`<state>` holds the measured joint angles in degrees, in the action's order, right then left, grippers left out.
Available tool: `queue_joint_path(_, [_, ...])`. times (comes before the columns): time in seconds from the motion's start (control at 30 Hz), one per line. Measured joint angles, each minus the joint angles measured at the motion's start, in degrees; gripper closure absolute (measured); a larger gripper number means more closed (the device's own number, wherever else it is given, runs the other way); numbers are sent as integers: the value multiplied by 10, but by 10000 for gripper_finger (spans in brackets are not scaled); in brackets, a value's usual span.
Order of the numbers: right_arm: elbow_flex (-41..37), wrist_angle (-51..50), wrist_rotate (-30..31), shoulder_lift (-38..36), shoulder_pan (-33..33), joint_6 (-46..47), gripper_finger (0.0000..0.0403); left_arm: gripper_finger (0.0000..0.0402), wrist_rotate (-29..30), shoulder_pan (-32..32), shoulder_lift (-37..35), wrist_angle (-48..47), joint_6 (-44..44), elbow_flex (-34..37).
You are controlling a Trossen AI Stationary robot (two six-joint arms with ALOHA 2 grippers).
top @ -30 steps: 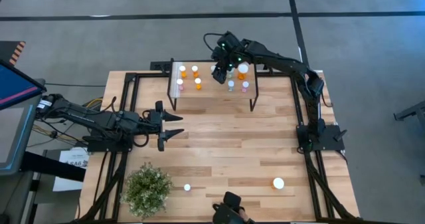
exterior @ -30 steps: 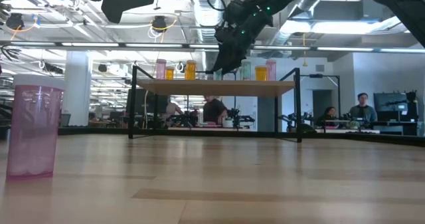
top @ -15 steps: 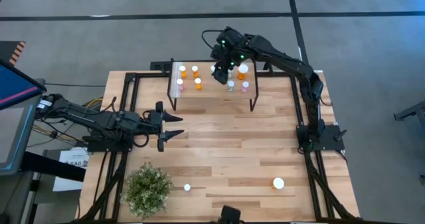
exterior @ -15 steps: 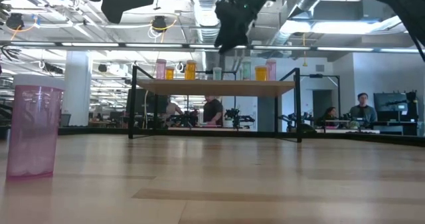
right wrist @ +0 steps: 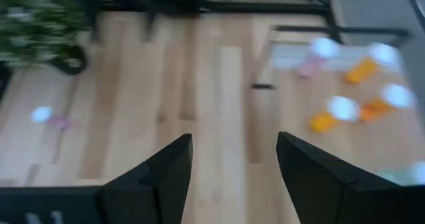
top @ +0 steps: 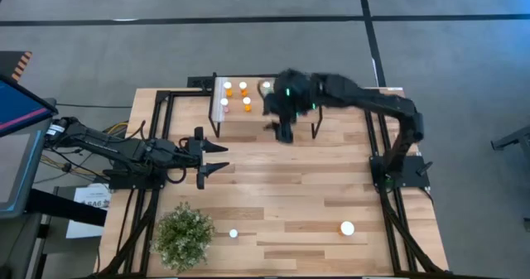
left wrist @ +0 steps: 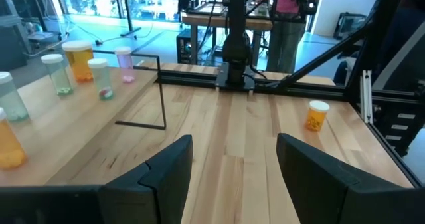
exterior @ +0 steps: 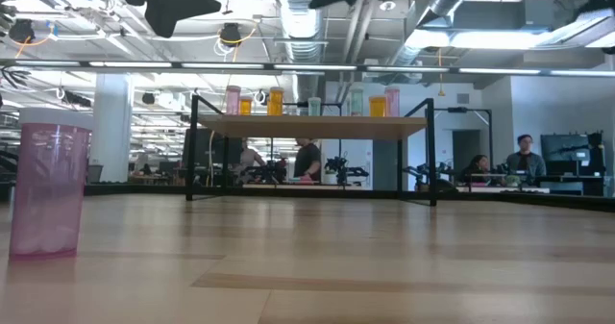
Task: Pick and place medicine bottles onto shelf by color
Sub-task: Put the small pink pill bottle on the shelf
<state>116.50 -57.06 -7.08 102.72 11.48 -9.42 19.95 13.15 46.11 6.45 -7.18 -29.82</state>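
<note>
**Bottles on the shelf, two left on the table**

The shelf stands at the far edge of the table, on black legs. In the high view four bottles show on its left part: two orange at the back, one pink and one orange in front; the right arm covers most of the rest. The low view counts seven in a row on the board: pink, two orange, a pale green, another pale green, orange, pink.

Two more bottles stand on the near part of the table, well apart: a small pink one just beside the plant, and a larger one with a white cap toward the right.

The right gripper hangs above the shelf's front edge, blurred; its fingers are spread with nothing between them. The left gripper waits over the table's left side, fingers apart and empty.
</note>
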Motion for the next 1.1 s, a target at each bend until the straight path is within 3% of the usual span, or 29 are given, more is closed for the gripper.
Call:
queue_joint_path(0.13, [-137, 90, 24, -62, -68, 22, 163, 195, 0, 0, 0, -1, 0, 0])
queue_joint_path(0.3, [-346, 309, 43, -140, -162, 68, 163, 195, 0, 0, 0, 1, 0, 0])
queue_joint_path(0.4, [-444, 454, 43, -150, -218, 84, 163, 195, -1, 0, 0, 12, 0, 0])
queue_joint_path(0.5, [-492, 563, 42, -131, -266, 85, 163, 195, -1, 0, 0, 20, 1, 0])
queue_joint_path(0.63, [-499, 654, 42, -62, -305, 96, 163, 195, -1, 0, 0, 26, 3, 0])
queue_joint_path(0.8, [-449, 666, 38, 26, -319, 103, 163, 195, -1, 0, 0, 25, 2, 0])
queue_joint_path(1.1, [-329, 665, -25, 168, -317, 126, 162, 195, -1, 0, 0, 22, 2, 0])
